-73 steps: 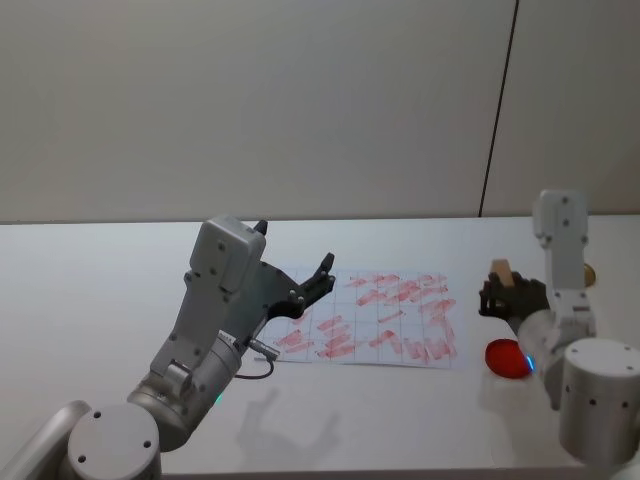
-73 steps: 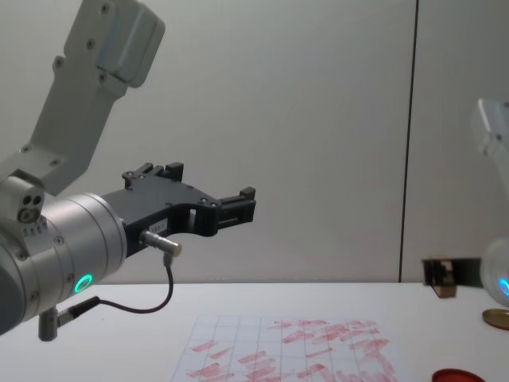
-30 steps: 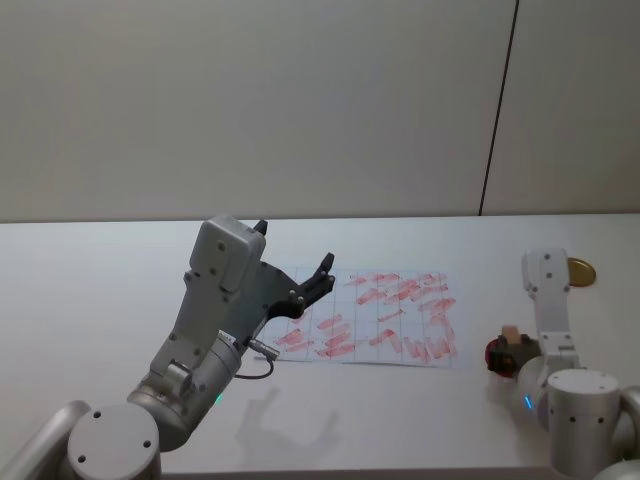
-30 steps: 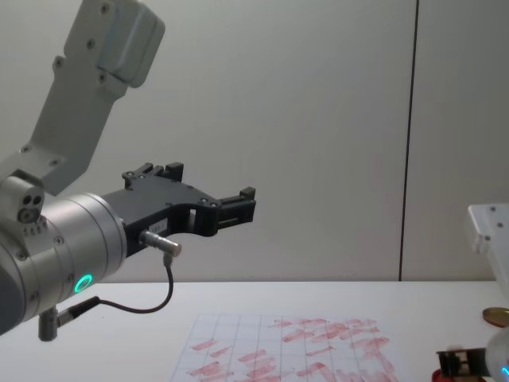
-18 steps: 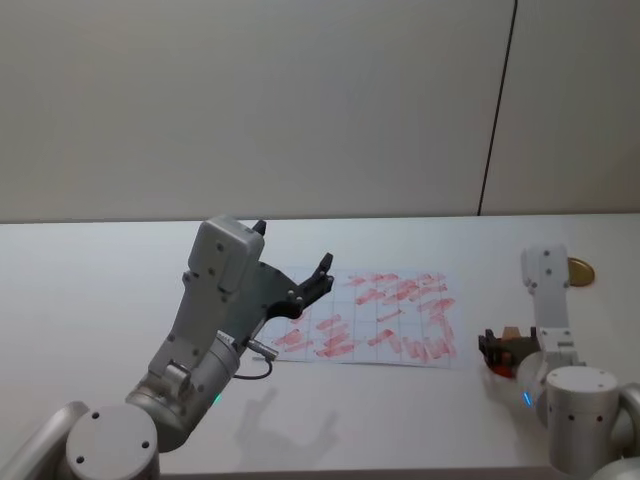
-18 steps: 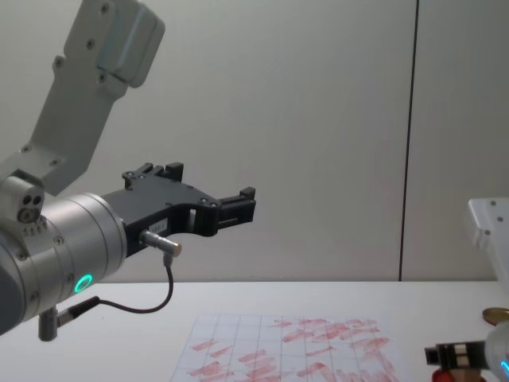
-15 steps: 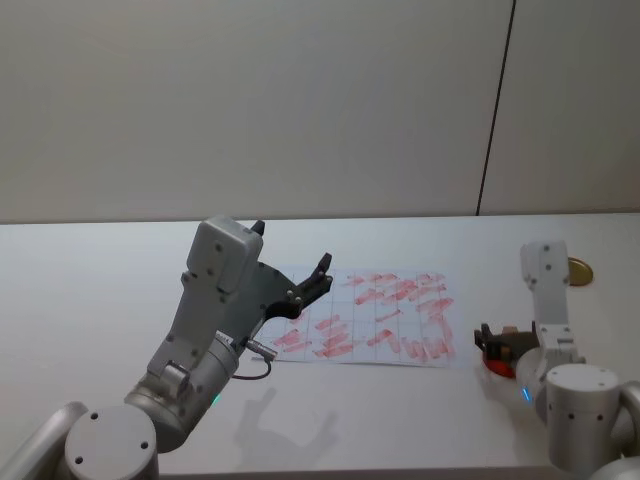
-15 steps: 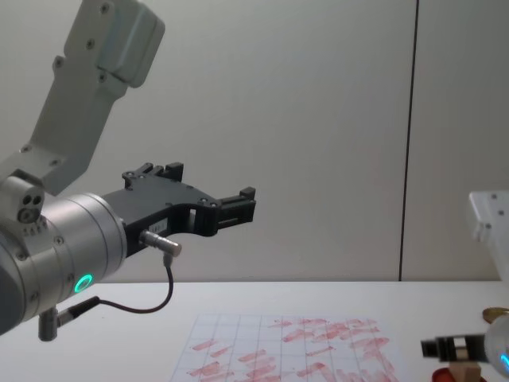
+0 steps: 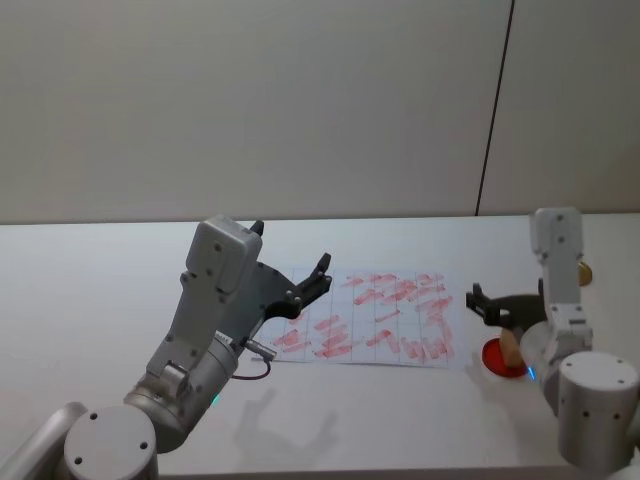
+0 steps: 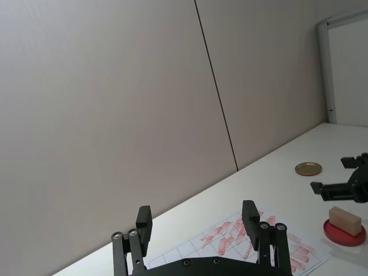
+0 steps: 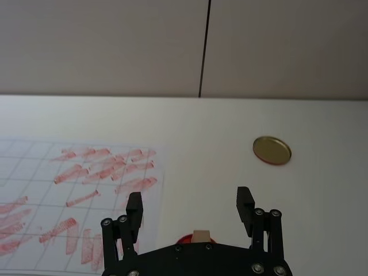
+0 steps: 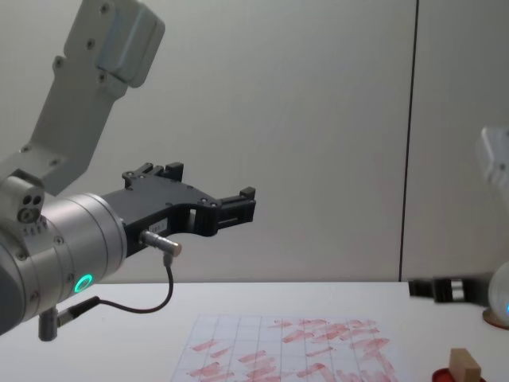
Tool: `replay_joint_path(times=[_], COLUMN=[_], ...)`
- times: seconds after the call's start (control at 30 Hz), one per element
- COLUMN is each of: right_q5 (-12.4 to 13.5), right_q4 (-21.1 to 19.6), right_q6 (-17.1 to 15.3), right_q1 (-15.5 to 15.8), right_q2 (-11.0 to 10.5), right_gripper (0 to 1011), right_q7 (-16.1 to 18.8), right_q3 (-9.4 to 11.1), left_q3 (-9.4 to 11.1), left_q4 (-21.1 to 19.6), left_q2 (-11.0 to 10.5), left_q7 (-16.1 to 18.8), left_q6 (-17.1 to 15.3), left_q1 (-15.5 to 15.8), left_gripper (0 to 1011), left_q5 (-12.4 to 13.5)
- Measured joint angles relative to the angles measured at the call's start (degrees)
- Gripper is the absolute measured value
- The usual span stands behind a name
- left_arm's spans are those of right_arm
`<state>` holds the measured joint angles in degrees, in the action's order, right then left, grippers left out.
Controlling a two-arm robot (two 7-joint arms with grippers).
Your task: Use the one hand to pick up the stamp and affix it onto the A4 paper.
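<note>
stamp let go onto the ink pad, right gripper lifted clear

the stamp (image 12: pixel 464 367) now stands by itself on the red ink pad (image 9: pixel 497 356), which is the landmark here. moments ago the right gripper (image 9: pixel 484 303) was down at the pad with the wooden block between its fingers; now those fingers are spread wide with nothing between them, and the gripper hangs above the pad, shifted toward the a4 paper (image 9: pixel 367 318). the left wrist view confirms it: the block sits on the red disc with the empty gripper above it.

the paper lies just beside the pad, on the side toward the left arm, already covered in red marks. the gold lid (image 11: pixel 272 150) rests on the table beyond the pad, well apart from it.

the left gripper (image 9: pixel 312 280) is parked in the air over the paper's far side from the pad, fingers apart and empty.

my reading: the stamp has been set down to ink, or released for a fresh grip. no new mark can be made until the right gripper goes back to the pad and takes the block again.
</note>
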<state>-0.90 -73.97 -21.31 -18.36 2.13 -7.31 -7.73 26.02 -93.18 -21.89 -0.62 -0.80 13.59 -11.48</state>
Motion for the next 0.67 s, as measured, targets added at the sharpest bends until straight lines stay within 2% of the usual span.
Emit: replay_joint_path(times=[0.23,0.67], right_q5=[-0.49,-0.83], right_q4=[-5.81,-10.10], right_q6=[1.23,2.07], right_q1=[2.31,4.08], right_q2=[-0.55,-0.96], right_gripper=[1001,1001], right_q7=[1.40,2.39], right_q3=[-0.09,-0.17], left_q3=[0.00,0.00], left_q4=[0.00,0.00], left_q2=[0.00,0.00], left_q7=[0.00,0.00], left_q6=[0.00,0.00], left_q1=[0.00,0.00], left_gripper=[993,993], left_q5=[0.00,0.00])
